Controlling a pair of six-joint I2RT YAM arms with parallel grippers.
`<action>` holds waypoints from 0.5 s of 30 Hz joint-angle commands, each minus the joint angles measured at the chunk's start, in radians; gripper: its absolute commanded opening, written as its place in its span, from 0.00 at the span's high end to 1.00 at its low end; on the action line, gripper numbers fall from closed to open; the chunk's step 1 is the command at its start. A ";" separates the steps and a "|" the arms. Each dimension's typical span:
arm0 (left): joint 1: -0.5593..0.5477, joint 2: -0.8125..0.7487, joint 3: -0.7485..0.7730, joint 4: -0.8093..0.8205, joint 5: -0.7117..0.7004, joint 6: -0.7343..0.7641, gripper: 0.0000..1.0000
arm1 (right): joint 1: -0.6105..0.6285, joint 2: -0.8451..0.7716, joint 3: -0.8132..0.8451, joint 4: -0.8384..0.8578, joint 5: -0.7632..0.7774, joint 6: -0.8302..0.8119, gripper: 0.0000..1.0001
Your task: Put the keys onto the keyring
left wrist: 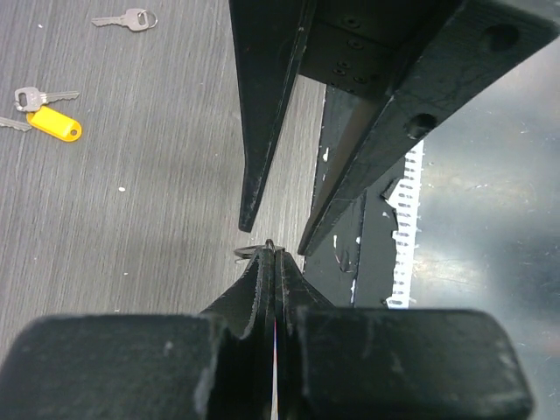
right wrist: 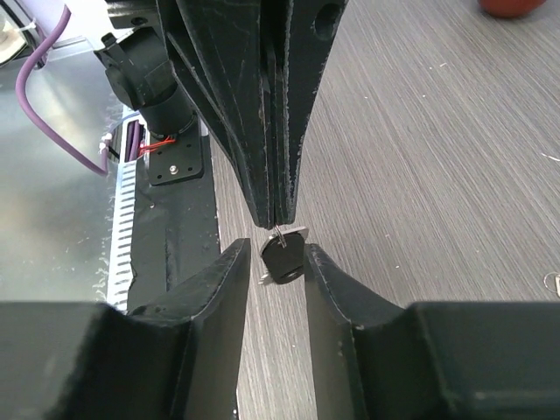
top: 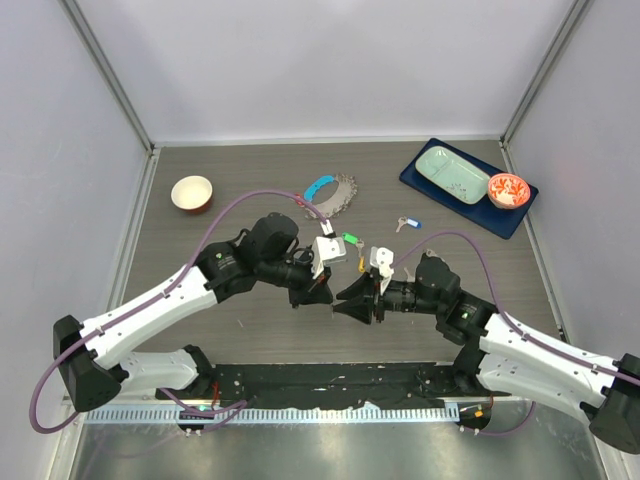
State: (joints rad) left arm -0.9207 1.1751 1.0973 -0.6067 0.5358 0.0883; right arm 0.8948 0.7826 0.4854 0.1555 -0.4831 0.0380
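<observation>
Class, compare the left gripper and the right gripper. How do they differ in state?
The left gripper is shut, the right gripper open. The left gripper pinches a thin ring; the right gripper only has the black-headed key between its fingers. Both are black, tip to tip.

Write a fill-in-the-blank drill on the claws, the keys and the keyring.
1. The left claw is ___ on the black key, pinching its small ring.
2. The right claw stands ___, one finger on each side of that key's head.
3. The keyring lies on the table and has a curved ___ strap.

Missing words: shut; open; blue.
</observation>
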 commanded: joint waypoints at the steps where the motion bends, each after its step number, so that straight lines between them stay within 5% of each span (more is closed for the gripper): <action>1: -0.006 -0.009 0.049 -0.002 0.041 0.021 1.00 | 0.006 0.007 -0.007 0.099 -0.043 -0.009 0.65; 13: -0.007 0.011 0.056 -0.004 0.066 0.027 1.00 | 0.004 0.017 -0.008 0.115 -0.061 -0.007 0.88; 15: -0.007 0.009 0.056 -0.004 0.062 0.027 1.00 | 0.006 0.017 -0.010 0.116 -0.063 -0.006 0.98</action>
State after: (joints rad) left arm -0.9226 1.1801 1.1110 -0.6117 0.5732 0.1043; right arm 0.8948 0.7937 0.4721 0.2058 -0.5224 0.0330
